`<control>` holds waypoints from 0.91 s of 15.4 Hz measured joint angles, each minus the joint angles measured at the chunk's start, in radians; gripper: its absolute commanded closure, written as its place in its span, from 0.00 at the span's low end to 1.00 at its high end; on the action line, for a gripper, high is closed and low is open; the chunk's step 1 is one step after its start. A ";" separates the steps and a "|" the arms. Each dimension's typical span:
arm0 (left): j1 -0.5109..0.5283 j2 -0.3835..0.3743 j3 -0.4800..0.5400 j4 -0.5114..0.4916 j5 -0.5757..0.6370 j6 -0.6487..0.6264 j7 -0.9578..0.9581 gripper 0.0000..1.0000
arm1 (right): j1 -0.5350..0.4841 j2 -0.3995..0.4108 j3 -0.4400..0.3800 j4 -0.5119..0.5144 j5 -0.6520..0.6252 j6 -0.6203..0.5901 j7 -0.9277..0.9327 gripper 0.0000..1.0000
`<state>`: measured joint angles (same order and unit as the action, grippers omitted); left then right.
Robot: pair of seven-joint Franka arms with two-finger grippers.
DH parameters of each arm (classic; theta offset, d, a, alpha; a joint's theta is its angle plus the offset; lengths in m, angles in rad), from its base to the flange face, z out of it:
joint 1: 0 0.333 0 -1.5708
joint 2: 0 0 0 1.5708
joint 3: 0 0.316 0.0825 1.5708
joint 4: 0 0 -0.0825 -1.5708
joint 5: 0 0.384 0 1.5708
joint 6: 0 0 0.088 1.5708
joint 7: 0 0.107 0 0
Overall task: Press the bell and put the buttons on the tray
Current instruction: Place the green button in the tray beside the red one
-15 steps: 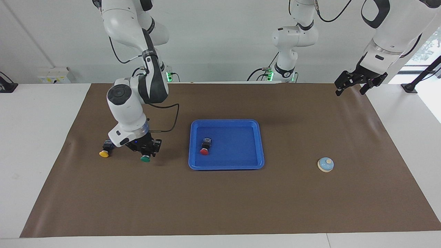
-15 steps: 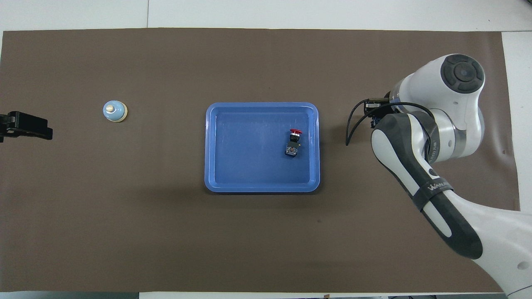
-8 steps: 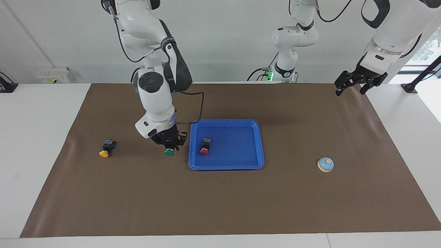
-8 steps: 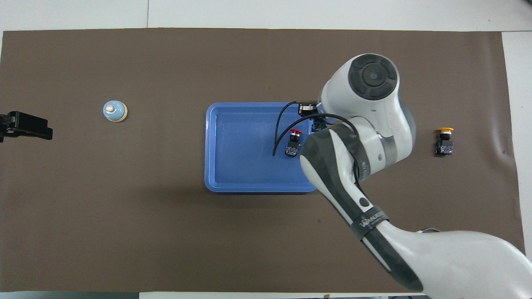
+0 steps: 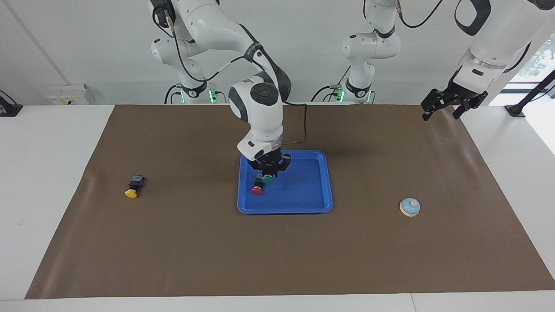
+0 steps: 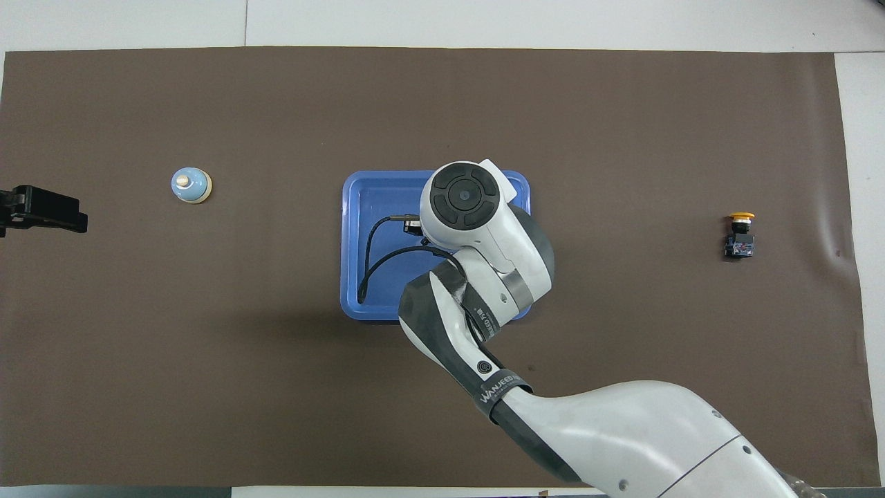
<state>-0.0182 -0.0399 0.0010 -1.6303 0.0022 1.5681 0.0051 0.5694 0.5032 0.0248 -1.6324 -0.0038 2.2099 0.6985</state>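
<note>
While it hangs over the tray: green button (image 5: 268, 179) is clamped in the right gripper (image 5: 269, 170), cap down, ready to drop beside the red one
Tray (image 5: 312, 203): mid-table, red button (image 5: 257, 190) already lying in it
Yellow button (image 5: 131, 192): on the mat toward the right arm's end — next up, I'd guess
Bell (image 5: 409, 207): toward the left arm's end, untouched
Left gripper (image 5: 446, 105): fingers apart, waiting high near its table edge
Changed: a second ago the right gripper was down by the yellow button — now it's over the tray

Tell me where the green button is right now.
In the facing view the green button hangs in the shut right gripper over the blue tray, just above the red button lying there.
</note>
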 measured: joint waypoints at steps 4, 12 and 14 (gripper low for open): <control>0.000 0.000 0.000 0.000 0.000 0.000 0.000 0.00 | 0.000 0.016 -0.004 -0.031 0.005 0.047 0.000 1.00; 0.000 0.000 0.000 0.000 0.000 0.000 0.000 0.00 | 0.043 -0.002 -0.002 -0.115 0.008 0.112 0.033 0.89; 0.000 0.000 0.000 0.000 0.000 0.000 0.000 0.00 | 0.045 -0.005 -0.001 -0.120 0.009 0.112 0.056 0.00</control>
<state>-0.0182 -0.0399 0.0010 -1.6304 0.0022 1.5681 0.0051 0.6149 0.4985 0.0234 -1.7524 0.0050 2.3218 0.7546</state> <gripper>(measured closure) 0.000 0.590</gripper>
